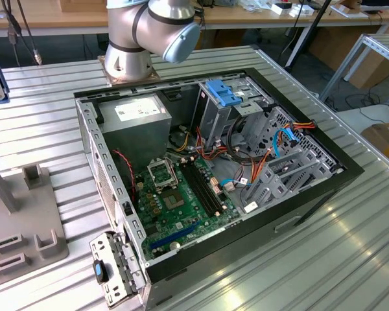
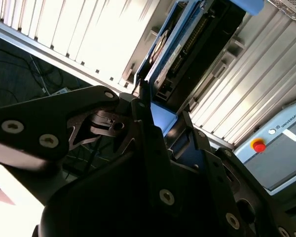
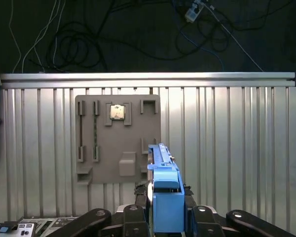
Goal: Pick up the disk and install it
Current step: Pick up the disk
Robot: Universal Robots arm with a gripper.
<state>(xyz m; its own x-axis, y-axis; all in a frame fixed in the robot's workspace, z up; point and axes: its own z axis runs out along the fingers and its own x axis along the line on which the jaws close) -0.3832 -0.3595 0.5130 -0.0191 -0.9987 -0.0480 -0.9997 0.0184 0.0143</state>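
The disk, a flat drive in a bright blue carrier, stands edge-on between the black fingers of my gripper, which is shut on it. In the first wrist view it hangs above the ribbed metal table, over the edge of a grey fixture plate. In the second wrist view the disk shows its dark circuit side and blue rail, clamped at one end by the gripper. The open computer case lies on the table in the exterior view, with an upright grey drive bay topped by a blue latch.
The arm's base stands behind the case. The fixture plate holds a small chip. A control box with a red button lies near the table's edge. Cables lie on the floor beyond the table. A loose bracket leans at the case's near corner.
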